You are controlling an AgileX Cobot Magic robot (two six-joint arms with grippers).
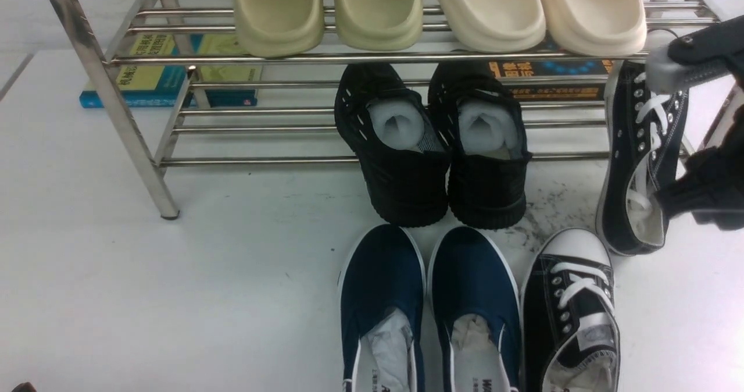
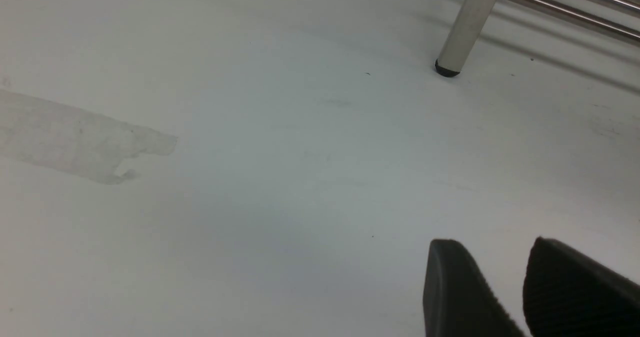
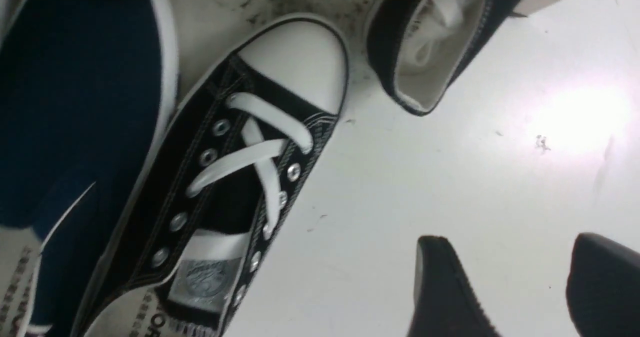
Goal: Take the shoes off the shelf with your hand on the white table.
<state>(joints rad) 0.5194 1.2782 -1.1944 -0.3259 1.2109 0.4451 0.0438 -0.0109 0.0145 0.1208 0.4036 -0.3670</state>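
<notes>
A broad white table (image 1: 116,275), scuffed dark in front of the shelf's right half, carries everything here. Of the two black canvas lace-ups with white laces, the near sneaker (image 1: 572,310) lies flat on the table at the near right, white toe cap pointing away, just right of the navy slip-ons (image 1: 381,287). The far sneaker (image 1: 639,165) slants down at the right end of the chrome shelf (image 1: 110,89), with its toe up by the lower tier and its heel low at the table; how much of it rests on the bars cannot be told. The right arm (image 1: 709,188) comes in from the right edge, close beside that sneaker's heel. In its wrist view the right gripper (image 3: 510,247) has its two black fingers spread with only bare table between them, clear of both sneakers. The left gripper (image 2: 495,242) hangs over bare table near the shelf's left leg, fingertips a little apart and holding nothing. Chunky black shoes (image 1: 401,171) with white stuffing sit on the lower tier, heels overhanging towards the near side. Olive slippers (image 1: 279,14) and cream slippers (image 1: 488,8) fill the top tier. A teal and yellow book (image 1: 157,78) and a dark book (image 1: 552,69) lie behind the bars.
</notes>
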